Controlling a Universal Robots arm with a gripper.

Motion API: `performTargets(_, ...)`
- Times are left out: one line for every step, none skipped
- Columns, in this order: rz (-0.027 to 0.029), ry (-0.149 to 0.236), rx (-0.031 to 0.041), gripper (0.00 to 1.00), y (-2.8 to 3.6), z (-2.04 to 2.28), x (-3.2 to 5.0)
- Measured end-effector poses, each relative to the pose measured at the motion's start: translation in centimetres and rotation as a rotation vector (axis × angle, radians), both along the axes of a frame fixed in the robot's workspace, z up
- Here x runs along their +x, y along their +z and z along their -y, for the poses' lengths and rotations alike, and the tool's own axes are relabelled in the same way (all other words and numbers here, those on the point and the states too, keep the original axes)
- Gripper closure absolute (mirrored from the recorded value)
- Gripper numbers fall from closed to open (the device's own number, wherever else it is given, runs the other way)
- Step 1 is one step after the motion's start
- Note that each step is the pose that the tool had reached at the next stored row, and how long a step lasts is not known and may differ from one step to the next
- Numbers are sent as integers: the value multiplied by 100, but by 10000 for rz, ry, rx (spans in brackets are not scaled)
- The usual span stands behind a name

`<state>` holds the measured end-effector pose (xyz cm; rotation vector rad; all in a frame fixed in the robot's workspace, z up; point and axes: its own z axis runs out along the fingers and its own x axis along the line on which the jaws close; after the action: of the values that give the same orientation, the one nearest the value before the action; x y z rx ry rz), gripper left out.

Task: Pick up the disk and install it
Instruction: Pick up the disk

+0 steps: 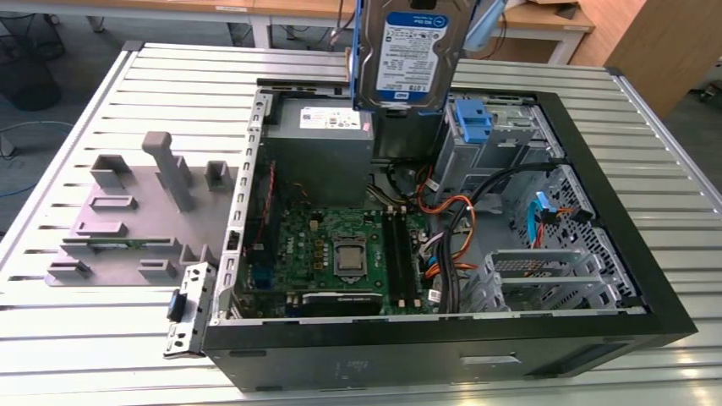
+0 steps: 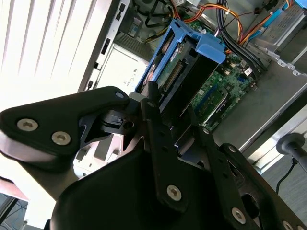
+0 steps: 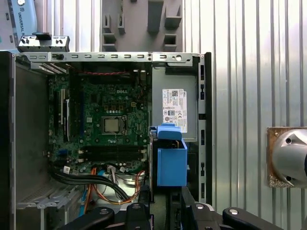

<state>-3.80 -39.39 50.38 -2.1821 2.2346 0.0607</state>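
Observation:
The disk (image 1: 408, 55), a silver drive with a white-and-blue label and blue carrier rails, hangs upright above the back of the open computer case (image 1: 631, 279), over the gap between the power supply and the drive cage. In the second wrist view my gripper (image 2: 172, 103) is shut on the disk (image 2: 184, 72), with its black fingers (image 2: 152, 103) on either side of the blue carrier. In the first wrist view the disk (image 3: 171, 160) appears edge-on as a blue block beside the power supply, with the gripper (image 3: 165, 203) at the bottom of the picture.
Inside the case are a grey power supply (image 1: 321, 127), a green motherboard (image 1: 338, 249), orange and black cables (image 1: 451, 228) and a metal drive cage holding a blue bracket (image 1: 474, 127). A grey fixture plate with upright holders (image 1: 135, 211) lies on the slatted metal table (image 1: 90, 338).

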Motion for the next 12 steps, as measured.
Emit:
performTargets(0, 0, 0, 65, 0, 14, 0)
performTargets(1, 0, 0, 65, 0, 28, 0)
performTargets(0, -1, 1, 65, 0, 42, 0)
performTargets(0, -1, 1, 65, 0, 56, 0)
performTargets(1, -1, 1, 65, -1, 71, 0)
performTargets(1, -1, 1, 65, -1, 85, 0)
performTargets(1, -1, 2, 65, -1, 99, 0)
performTargets(0, 0, 1, 65, -1, 112, 0)
performTargets(1, -1, 1, 65, -1, 125, 0)
performTargets(0, -1, 0, 65, 0, 139, 0)
performTargets(0, -1, 0, 65, 0, 156, 0)
performTargets(1, -1, 0, 65, -1, 174, 0)
